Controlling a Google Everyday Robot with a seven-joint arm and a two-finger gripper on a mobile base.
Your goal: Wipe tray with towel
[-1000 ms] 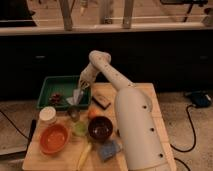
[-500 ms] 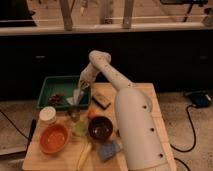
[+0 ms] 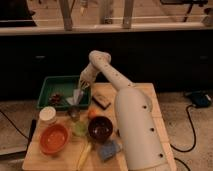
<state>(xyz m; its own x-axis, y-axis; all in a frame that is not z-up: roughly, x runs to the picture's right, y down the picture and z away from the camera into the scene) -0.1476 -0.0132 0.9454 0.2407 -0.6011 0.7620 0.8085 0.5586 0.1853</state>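
Green rectangular plastic tray: far-left corner of the light wooden tabletop, long side along the far edge. Small dark red item inside, left of centre.

Pale grey towel: bunched, hanging into the tray's right half, lower end on or just above the tray floor; contact not certain.

End effector: over the tray's right part, closed on the towel's upper end.

White robot arm: across the tabletop's right half.

Step in hand, judged: wiping the tray floor. Press towel flat; sweep parallel to the long walls; stop short of the red item.

Room: open floor toward tray centre; right wall close. Just beside the tray's near edge: clear glass; beside its right edge: dark rectangular block. Toward the tabletop's near edge: orange bowl, dark brown bowl.
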